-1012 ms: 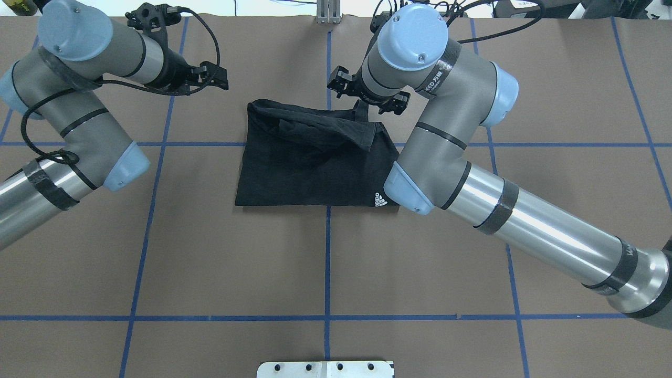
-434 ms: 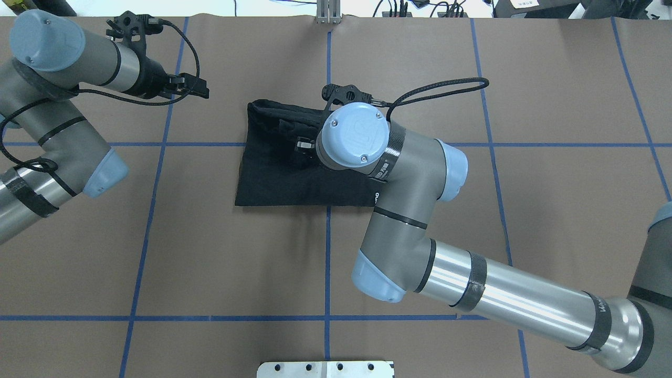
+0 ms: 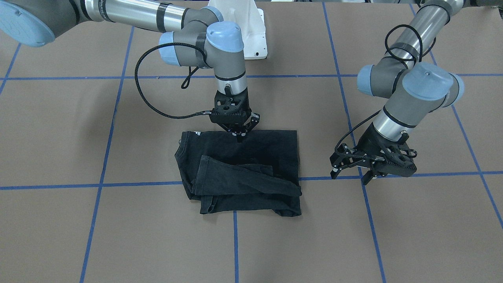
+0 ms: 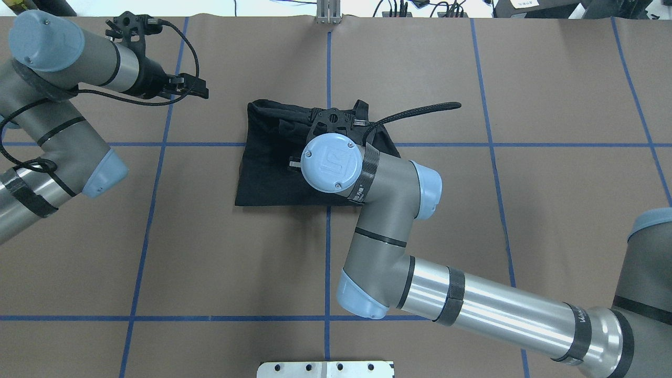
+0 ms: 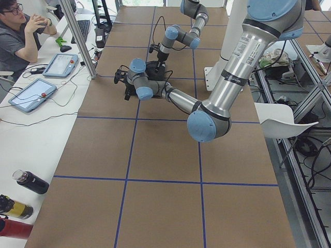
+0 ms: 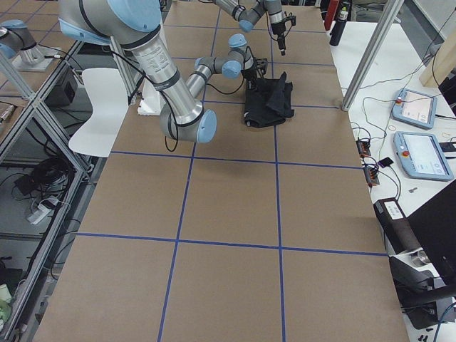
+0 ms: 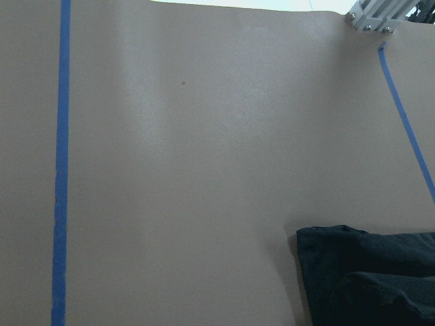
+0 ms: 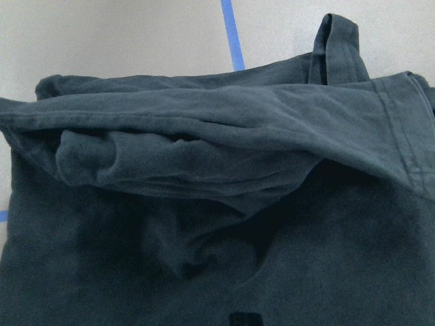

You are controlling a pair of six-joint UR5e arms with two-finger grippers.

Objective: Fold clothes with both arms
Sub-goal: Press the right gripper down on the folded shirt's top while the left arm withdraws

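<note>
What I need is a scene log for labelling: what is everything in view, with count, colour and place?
T-shirt: one, black, folded, table centre.
Table cover: one, brown with blue tape grid.
Pedestal base: one, white, table's robot-side edge.
Control tablets: two, grey-blue, white side bench.
Bottles: two, one black, one yellow-labelled, same bench.
Operator: one, grey shirt, seated at that bench.
Robot arms: two, grey with light-blue caps, either side of the shirt.
Left gripper: one, black, open, above bare table beside the shirt, apart from it.
Right gripper: one, black, shut, tips at the shirt's robot-side edge; grip on fabric unclear.
</note>
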